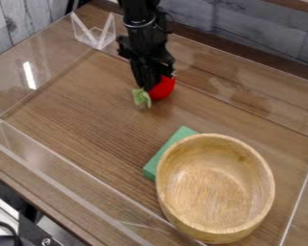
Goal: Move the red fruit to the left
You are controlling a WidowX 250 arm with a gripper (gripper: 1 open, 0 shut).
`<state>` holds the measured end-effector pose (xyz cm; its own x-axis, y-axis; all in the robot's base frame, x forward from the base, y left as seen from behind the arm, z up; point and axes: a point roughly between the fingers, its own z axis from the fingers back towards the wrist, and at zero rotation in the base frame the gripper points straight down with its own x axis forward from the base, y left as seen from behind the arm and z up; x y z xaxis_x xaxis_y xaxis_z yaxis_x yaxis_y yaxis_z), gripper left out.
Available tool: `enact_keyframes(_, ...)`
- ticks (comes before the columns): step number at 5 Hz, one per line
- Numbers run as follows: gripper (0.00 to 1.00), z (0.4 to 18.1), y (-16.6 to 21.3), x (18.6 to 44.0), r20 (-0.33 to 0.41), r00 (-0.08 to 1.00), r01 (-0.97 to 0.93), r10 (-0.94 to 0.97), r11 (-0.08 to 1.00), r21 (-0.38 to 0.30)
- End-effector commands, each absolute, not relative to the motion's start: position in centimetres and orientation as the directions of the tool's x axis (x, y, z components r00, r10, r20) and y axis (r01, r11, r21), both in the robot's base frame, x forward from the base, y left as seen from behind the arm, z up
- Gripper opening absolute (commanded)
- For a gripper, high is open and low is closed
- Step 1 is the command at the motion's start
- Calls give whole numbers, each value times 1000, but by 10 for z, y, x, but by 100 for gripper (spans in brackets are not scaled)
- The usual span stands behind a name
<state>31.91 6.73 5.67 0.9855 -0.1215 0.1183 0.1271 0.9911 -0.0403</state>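
Nearest: round wooden bowl point(216, 199), smooth grain, overlapping thick green rectangular block point(167, 151). Mid-table: glossy red fruit point(158, 86) w/ leafy green cap, resting on wood-grain table point(80, 106). Directly above, black gripper point(147, 75), jaws closed, tips at fruit's top.

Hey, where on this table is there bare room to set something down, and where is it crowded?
Bare wood runs along the left side of the table, between the clear wall and the red fruit. The far right is open too. It is crowded at the near right, where the wooden bowl overlaps the green block, and under the end effector.
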Motion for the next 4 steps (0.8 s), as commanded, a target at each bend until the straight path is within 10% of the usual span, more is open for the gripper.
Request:
enact_keyframes(1, 0, 78, 68, 321, 185, 979, 90, -86, 996, -12)
enact_keyframes(4, 0, 104, 84, 345, 199, 979, 43, -39, 999, -16)
